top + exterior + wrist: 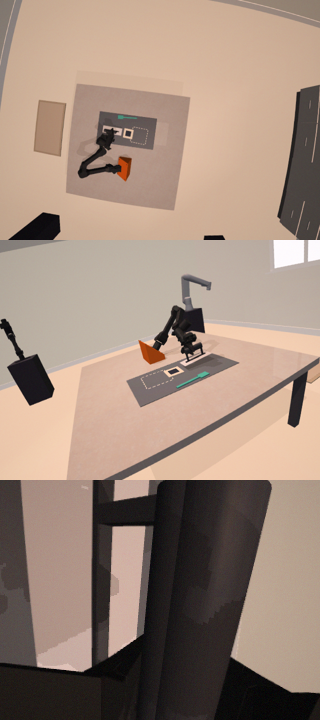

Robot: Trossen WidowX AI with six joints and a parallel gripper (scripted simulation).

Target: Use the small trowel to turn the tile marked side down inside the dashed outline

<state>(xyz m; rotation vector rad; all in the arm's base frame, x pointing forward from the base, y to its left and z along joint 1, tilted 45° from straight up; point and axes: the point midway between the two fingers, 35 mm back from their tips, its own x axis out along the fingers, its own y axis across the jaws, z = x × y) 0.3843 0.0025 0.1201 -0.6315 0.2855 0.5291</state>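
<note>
My gripper (111,131) (191,348) is shut on the black cylindrical handle of a trowel (205,590) (184,363). The trowel's pale rectangular blade faces down, with a shadow below it, and hangs low over the left part of the dark mat (151,145) (140,401) as seen in the top view. The square cream tile (128,133) (173,371) lies flat on the mat with its dark square mark up. Its right edge in the top view overlaps the left side of the dashed outline (146,388). The wrist view shows mostly the handle; the tile does not show there.
A teal tool (120,117) (203,374) with a square head and thin handle lies along the mat's edge away from the arm's base. An orange wedge-shaped mount (125,169) (152,356) stands beside the mat at the arm's base. The table (155,186) (103,420) surrounds the mat.
</note>
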